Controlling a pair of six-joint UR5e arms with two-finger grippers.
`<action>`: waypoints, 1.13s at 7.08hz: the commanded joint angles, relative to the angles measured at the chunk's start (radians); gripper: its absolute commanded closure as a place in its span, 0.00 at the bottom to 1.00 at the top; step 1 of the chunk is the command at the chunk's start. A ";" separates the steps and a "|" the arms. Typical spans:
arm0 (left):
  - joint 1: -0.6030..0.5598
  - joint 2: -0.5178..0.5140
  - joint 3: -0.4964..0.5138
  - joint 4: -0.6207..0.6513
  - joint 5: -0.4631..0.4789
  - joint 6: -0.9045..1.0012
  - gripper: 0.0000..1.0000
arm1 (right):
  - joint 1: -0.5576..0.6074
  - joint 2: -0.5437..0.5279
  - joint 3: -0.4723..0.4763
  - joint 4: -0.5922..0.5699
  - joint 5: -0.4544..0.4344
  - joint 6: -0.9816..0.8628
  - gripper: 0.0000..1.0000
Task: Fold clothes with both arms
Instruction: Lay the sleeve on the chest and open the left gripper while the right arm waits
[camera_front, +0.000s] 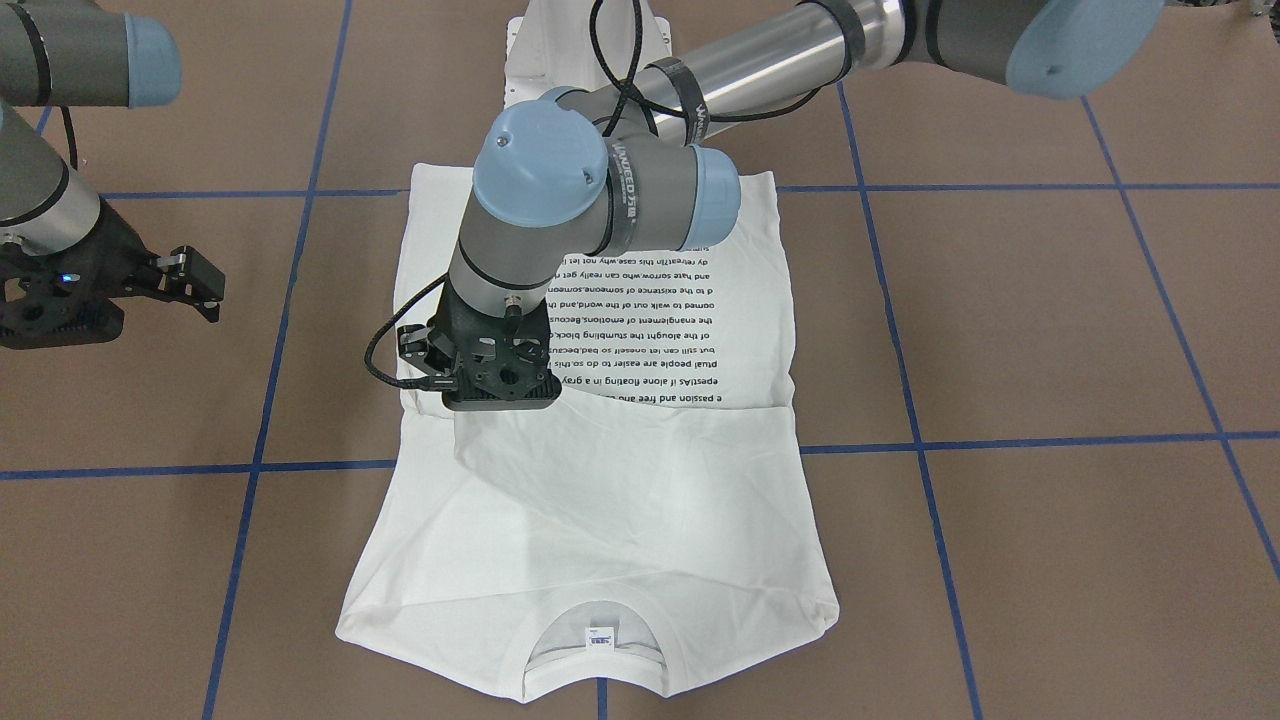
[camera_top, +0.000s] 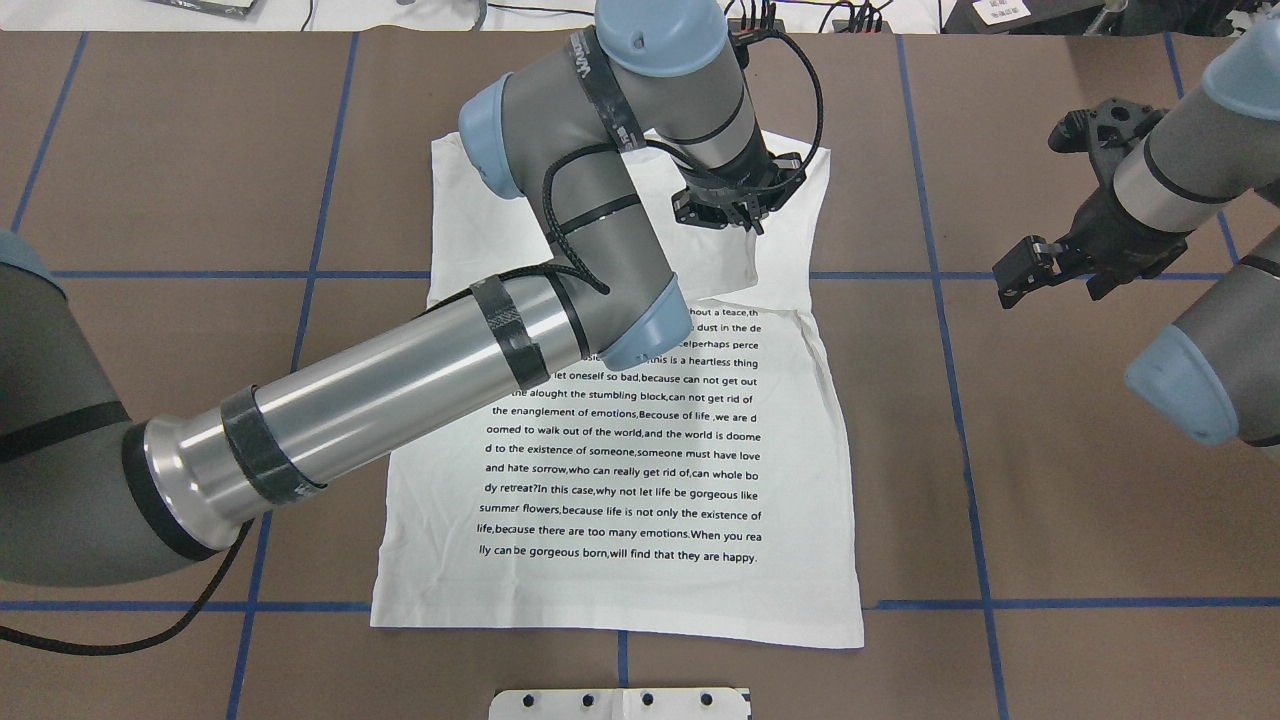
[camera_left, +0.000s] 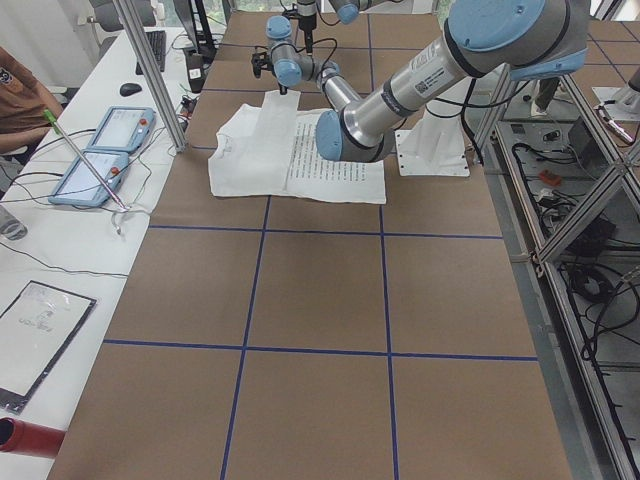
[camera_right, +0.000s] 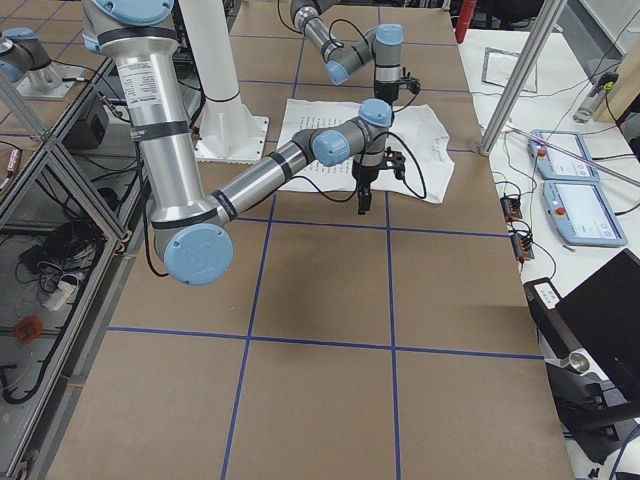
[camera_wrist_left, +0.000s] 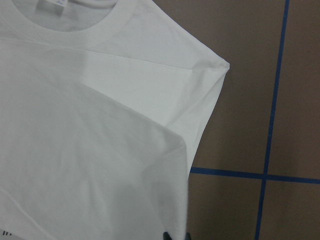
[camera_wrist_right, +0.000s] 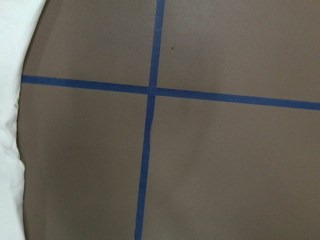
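The white shirt (camera_top: 620, 450) lies flat on the brown table, black text up, with a sleeve folded over the top of the text. The collar and tag (camera_front: 600, 636) lie at the far end from the robot. My left arm reaches across the shirt. My left gripper (camera_top: 735, 210) points down at the edge of the folded part (camera_front: 497, 385). In the left wrist view its dark fingertips (camera_wrist_left: 176, 235) are shut on the shirt's edge (camera_wrist_left: 182, 190). My right gripper (camera_top: 1020, 272) hangs open and empty over bare table beside the shirt (camera_front: 195, 285).
Blue tape lines (camera_top: 960, 430) grid the brown table. The white pedestal base (camera_top: 620, 703) stands at the robot's edge. Two tablets (camera_left: 110, 140) and cables lie on the side bench beyond the table's far edge. The shirt's edge shows in the right wrist view (camera_wrist_right: 10, 100).
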 joint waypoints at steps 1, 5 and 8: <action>0.048 -0.005 0.020 -0.028 0.049 -0.004 1.00 | 0.006 0.007 -0.012 0.005 0.014 0.001 0.00; 0.059 -0.032 0.069 -0.152 0.087 0.001 0.00 | 0.006 0.048 -0.057 0.006 0.017 0.001 0.00; 0.056 -0.029 0.059 -0.139 0.083 0.010 0.00 | 0.006 0.062 -0.055 0.006 0.026 0.001 0.00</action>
